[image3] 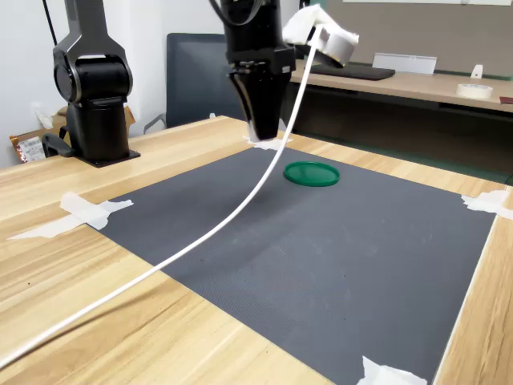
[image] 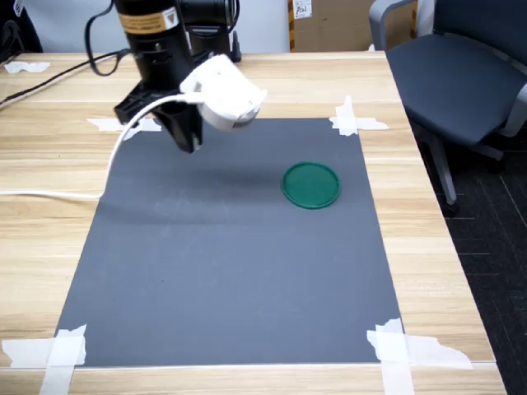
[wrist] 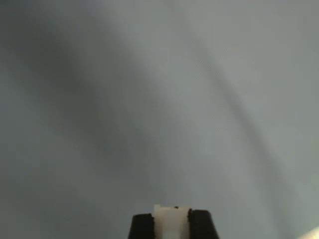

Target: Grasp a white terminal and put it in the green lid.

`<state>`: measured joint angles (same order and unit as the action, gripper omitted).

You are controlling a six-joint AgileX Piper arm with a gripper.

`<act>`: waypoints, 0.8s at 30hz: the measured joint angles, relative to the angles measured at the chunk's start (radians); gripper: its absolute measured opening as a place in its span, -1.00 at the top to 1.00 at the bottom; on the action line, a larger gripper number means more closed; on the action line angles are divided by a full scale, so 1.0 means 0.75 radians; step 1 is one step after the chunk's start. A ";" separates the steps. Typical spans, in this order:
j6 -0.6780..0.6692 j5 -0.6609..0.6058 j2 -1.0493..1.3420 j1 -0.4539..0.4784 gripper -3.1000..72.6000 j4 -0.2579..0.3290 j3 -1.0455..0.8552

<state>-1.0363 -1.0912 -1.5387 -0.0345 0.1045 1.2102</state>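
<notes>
In the wrist view a small white terminal (wrist: 172, 219) sits pinched between two dark fingertips (wrist: 142, 227), so my gripper (wrist: 172, 226) is shut on it, with blurred grey mat behind. In both exterior views the gripper (image: 191, 145) (image3: 263, 131) hangs above the far part of the mat; the terminal is too small to make out there. The green lid (image: 311, 184) (image3: 312, 173) lies flat on the mat and looks empty. It is to the gripper's right and a little nearer in the first exterior view.
A dark grey mat (image: 230, 271) is taped to the wooden table with white strips at its corners (image: 354, 119). A white camera housing (image: 224, 92) with a white cable (image3: 240, 204) rides on the arm. The arm's own black base (image3: 94, 88) and an office chair (image: 461, 74) stand nearby.
</notes>
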 joint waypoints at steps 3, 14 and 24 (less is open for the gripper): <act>0.042 -0.021 0.000 -0.080 0.73 0.019 0.015; 0.224 0.006 -0.023 -0.403 0.73 0.003 0.015; 0.338 0.110 -0.169 -0.586 0.73 -0.068 0.015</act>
<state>-0.7829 -1.0088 -1.6656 -0.4738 0.0536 1.2217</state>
